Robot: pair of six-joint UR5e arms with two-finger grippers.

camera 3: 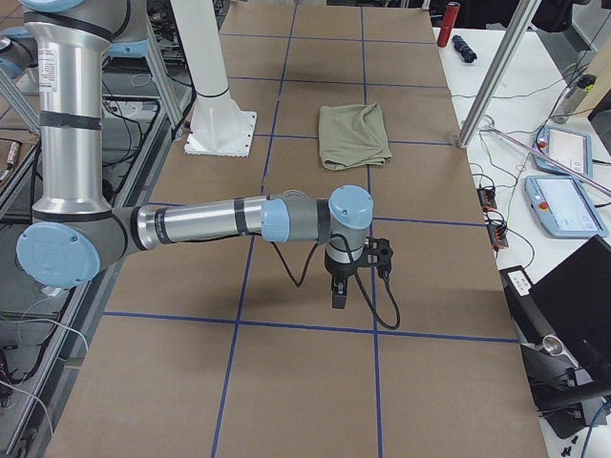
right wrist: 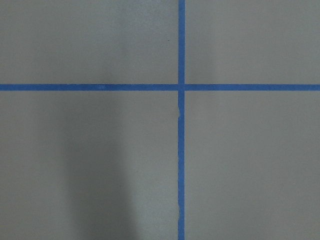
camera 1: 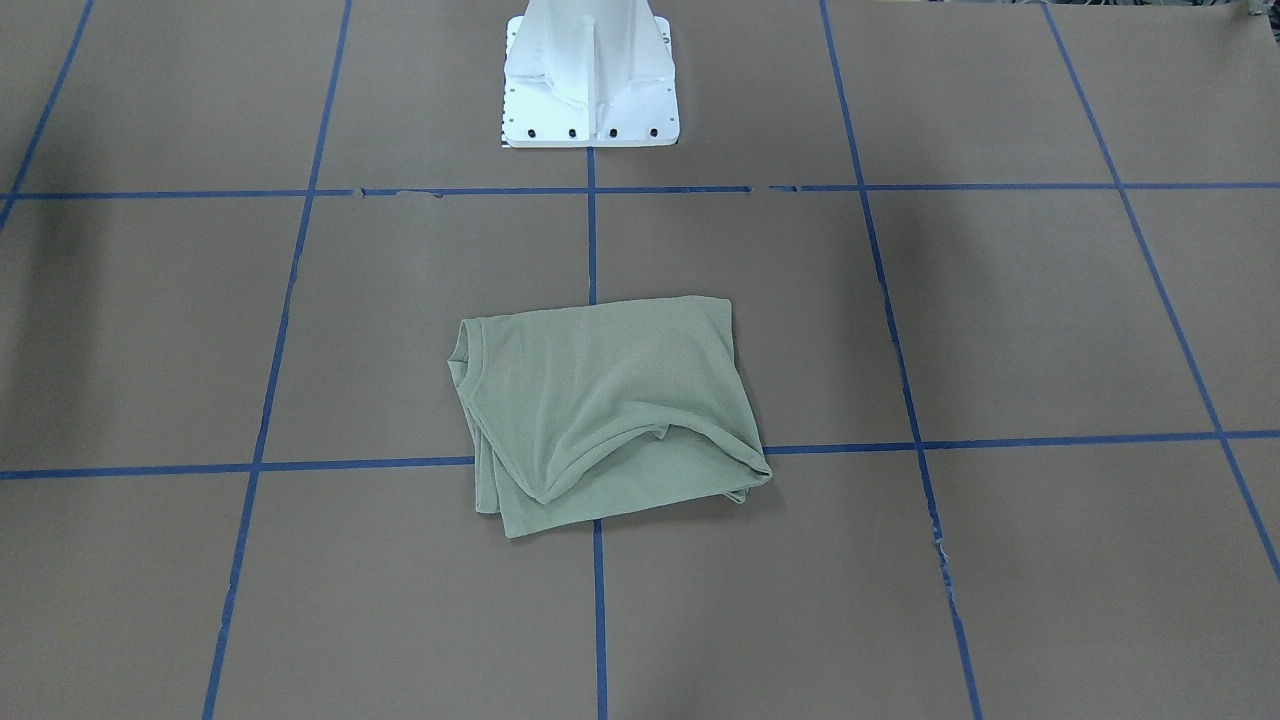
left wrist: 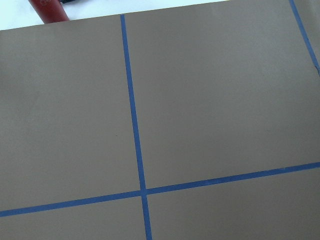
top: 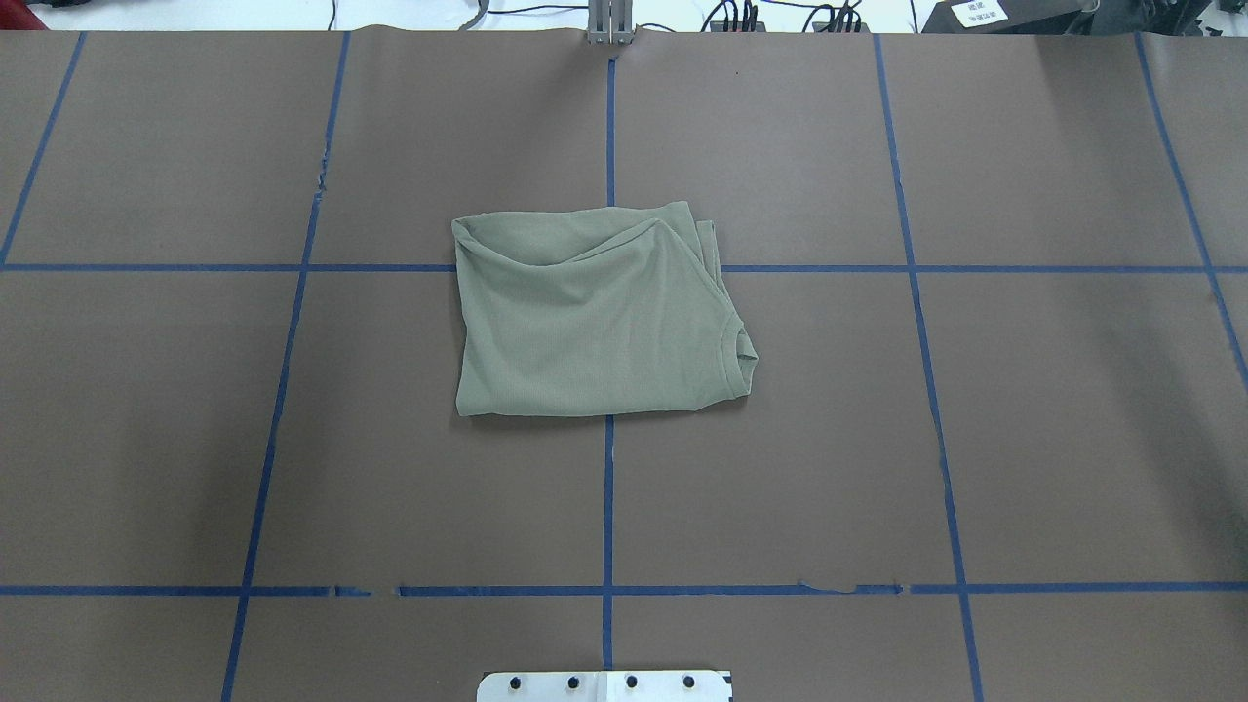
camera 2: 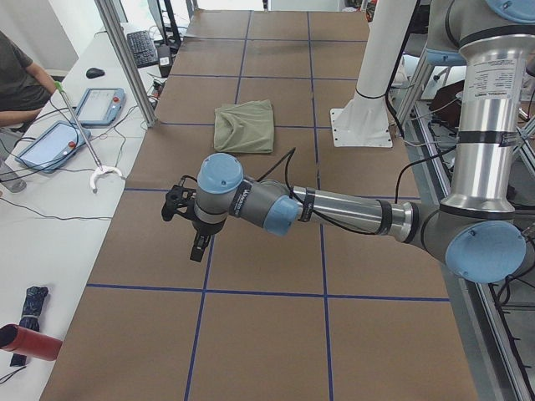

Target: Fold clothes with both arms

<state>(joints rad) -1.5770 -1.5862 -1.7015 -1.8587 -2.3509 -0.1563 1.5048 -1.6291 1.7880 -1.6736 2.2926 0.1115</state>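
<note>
Clothes: one folded shirt (top: 595, 322) on tabletop (top: 292, 439)
Pointing: collar toward robot's right, long axis left-right
Arms: two
Grip: left end effector (camera 2: 197, 249), right end effector (camera 3: 340, 294), cannot tell whether apart

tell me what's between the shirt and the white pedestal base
Only brown table crossed by blue tape lines separates shirt from base, per the front-facing view.

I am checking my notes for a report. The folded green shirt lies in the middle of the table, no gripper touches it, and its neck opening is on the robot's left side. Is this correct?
Not quite. The neck opening of the folded green shirt is on the robot's right side, as the overhead exterior view shows. The rest is correct.
</note>
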